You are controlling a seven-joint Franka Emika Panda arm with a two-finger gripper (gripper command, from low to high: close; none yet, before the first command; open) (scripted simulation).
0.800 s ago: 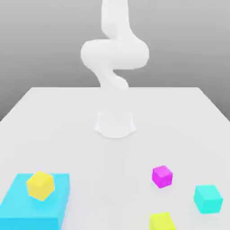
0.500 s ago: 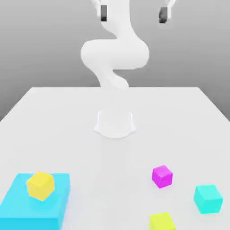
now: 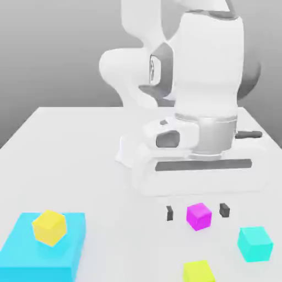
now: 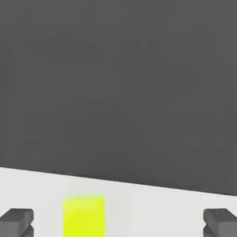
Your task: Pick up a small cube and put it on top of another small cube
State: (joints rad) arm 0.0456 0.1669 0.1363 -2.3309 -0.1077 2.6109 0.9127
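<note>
The lime-yellow small cube point(image 3: 199, 271) lies at the table's front edge, cut off by the frame. The turquoise cube point(image 3: 255, 243) rests to its right in the exterior view. My gripper point(image 3: 196, 211) hangs open well above the table, its dark fingertips point(image 3: 169, 213) spread wide. From the exterior view they flank the magenta cube point(image 3: 199, 215) without touching it; how deep they stand I cannot tell. In the hand view the lime-yellow cube point(image 4: 83, 216) appears in the gap of the open gripper point(image 4: 118, 222), nearer one fingertip point(image 4: 16, 221).
A golden-yellow cube point(image 3: 49, 227) sits on a large flat sky-blue block point(image 3: 22, 256) at the front of the exterior view's left. The arm's white base point(image 3: 129, 153) stands mid-table behind the hand. The table point(image 3: 71, 165) is white.
The hand has dropped from the top of the exterior view down to well above the table near the lime-yellow cube, fingers still spread. No cube has moved.
</note>
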